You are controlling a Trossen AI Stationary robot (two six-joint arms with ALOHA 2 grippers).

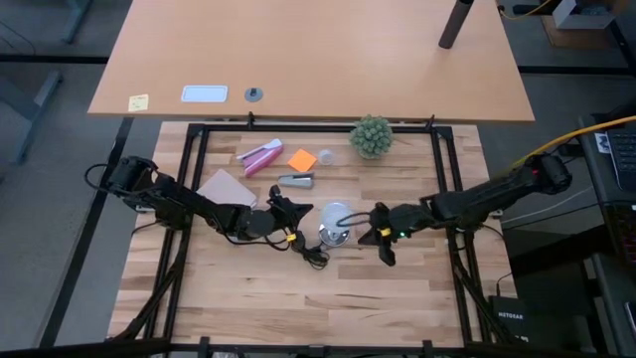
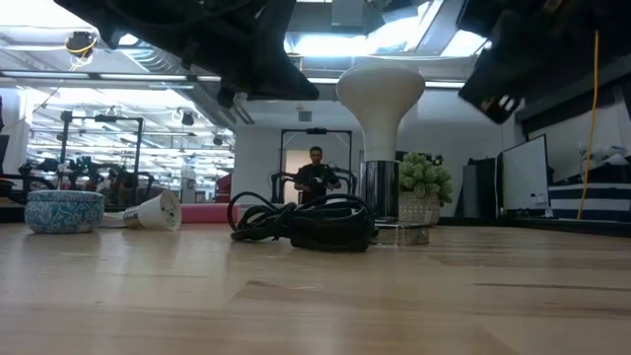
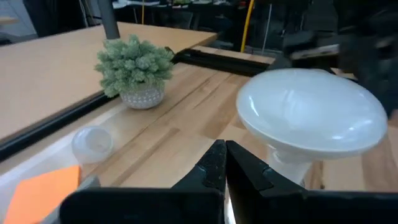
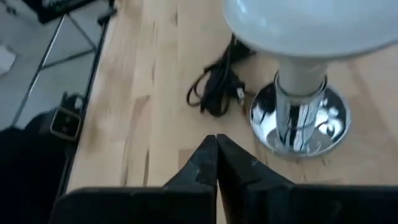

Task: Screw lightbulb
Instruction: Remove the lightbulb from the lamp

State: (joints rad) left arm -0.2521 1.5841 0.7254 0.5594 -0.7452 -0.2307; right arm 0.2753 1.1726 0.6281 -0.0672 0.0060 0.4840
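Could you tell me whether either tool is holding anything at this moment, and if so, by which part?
Nothing is held. The left tool and right tool are both shut and empty, either side of the lightbulb, which stands upright in the metal socket.

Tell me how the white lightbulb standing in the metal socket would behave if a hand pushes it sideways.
The lightbulb looks top-heavy: a wide dome on a narrow neck, so it may tip together with the socket. Its smooth surface is probably slippery. The socket's flat round base should resist a gentle push.

cord point(image 1: 310, 254) beside lightbulb point(image 1: 336, 215), table front free
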